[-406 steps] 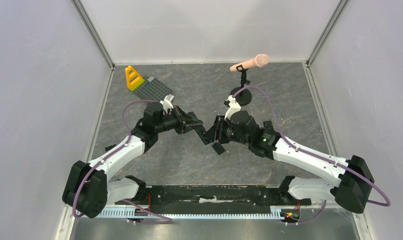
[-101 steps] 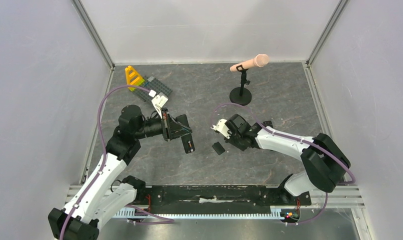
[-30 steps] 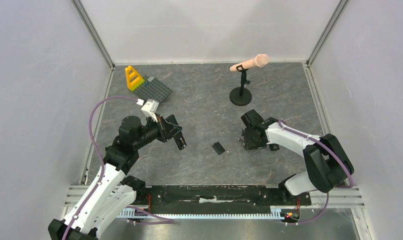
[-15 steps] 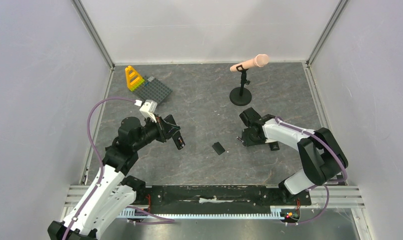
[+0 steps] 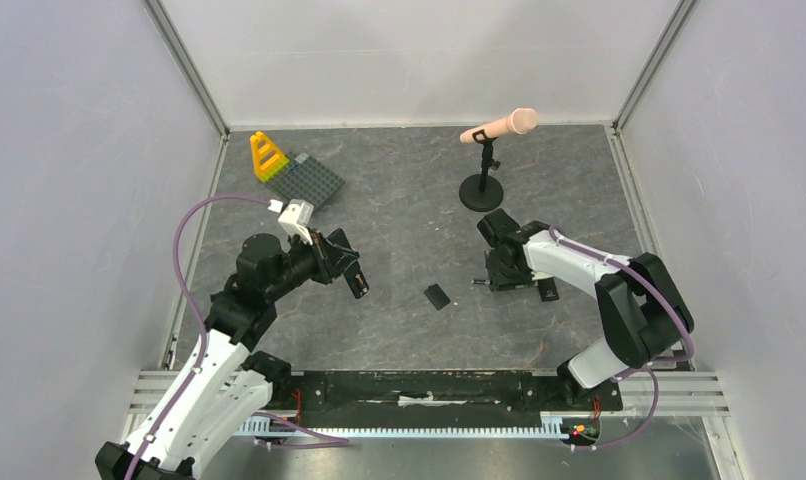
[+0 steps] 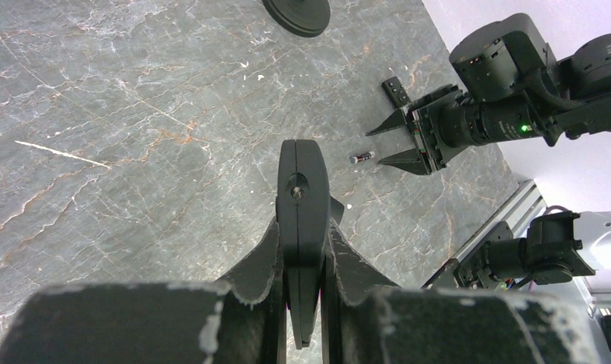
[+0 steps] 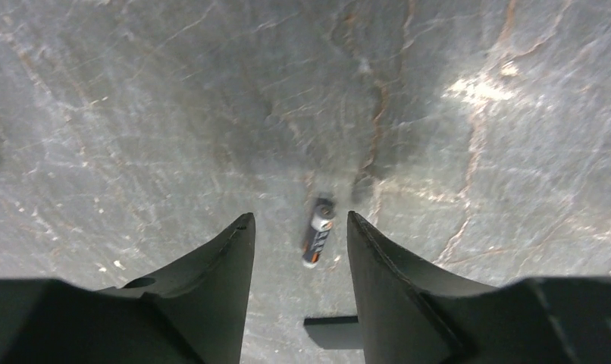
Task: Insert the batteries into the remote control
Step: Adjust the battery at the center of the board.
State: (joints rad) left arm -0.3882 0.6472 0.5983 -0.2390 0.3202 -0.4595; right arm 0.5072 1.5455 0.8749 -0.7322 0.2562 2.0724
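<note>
Grey stone-pattern table (image 5: pixel 399 340), both arms reaching in toward the middle. Far side holds a microphone stand (image 5: pixel 484 165) and, far left, a grey brick baseplate (image 5: pixel 312 180) with a yellow brick piece (image 5: pixel 268 156) on it; neither matters for the job. Left gripper (image 6: pixel 303 227) is clamped tight on the remote control (image 6: pixel 301 174), which it holds edge-on left of centre; it's lifted off the table. The compartment side is visible from the top camera, but I can't tell whether a cell is already in. A small black cover (image 5: pixel 437 296) lies flat on the table at centre, apart from both arms; I read it as the remote's battery door, so the cover-off step looks done. Right gripper (image 7: pixel 299 220) is low over the table right of centre with its fingers spread wide and holding nothing. One battery (image 7: pixel 318 231), dark with an orange end, lies on the table in the gap between the fingers, nearer the right one and touching neither. No other loose cells visible. Status: partway. Left to do: pinch the battery, carry it left to the remote control, seat it, load any further cells, refit the cover.
</note>
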